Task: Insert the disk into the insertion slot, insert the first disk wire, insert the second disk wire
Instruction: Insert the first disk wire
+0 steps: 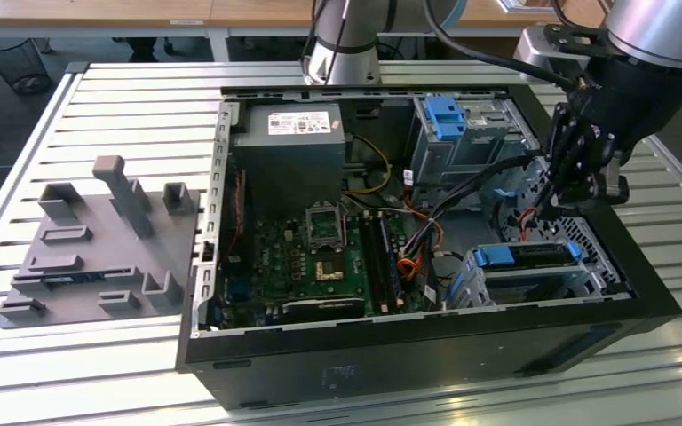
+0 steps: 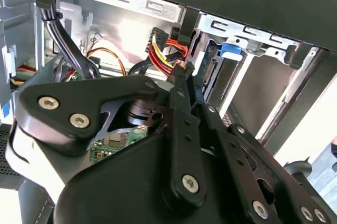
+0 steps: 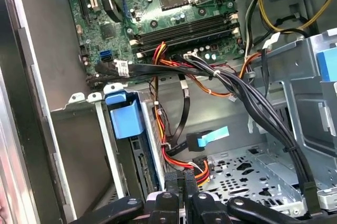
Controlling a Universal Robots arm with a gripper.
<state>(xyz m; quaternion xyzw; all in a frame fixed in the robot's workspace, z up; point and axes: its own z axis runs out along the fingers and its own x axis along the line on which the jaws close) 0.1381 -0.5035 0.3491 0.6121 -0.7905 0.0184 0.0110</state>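
The disk (image 1: 528, 256), in its blue carrier, lies inside the insertion slot (image 1: 554, 282), the low silver cage at the case's front corner on the exterior view's right. In both wrist views its blue tab (image 3: 124, 116) (image 2: 230, 50) and rear connector edge (image 3: 143, 166) show. My gripper (image 1: 551, 209) hangs just behind the disk, inside the case. Its fingers (image 3: 181, 179) (image 2: 181, 71) are pressed together at the end of a red, yellow and black disk wire (image 3: 197, 165) (image 2: 164, 50). A black flat wire with a light blue tab (image 3: 210, 138) hangs free nearby.
The open computer case (image 1: 436, 328) lies on a slatted table. A taller grey cage with a blue bracket (image 1: 448, 115), the power supply (image 1: 288, 151) and the motherboard (image 1: 317, 257) fill it. Black cable bundles (image 3: 253, 97) cross beside my gripper. A grey fixture plate (image 1: 99, 257) sits at the exterior view's left.
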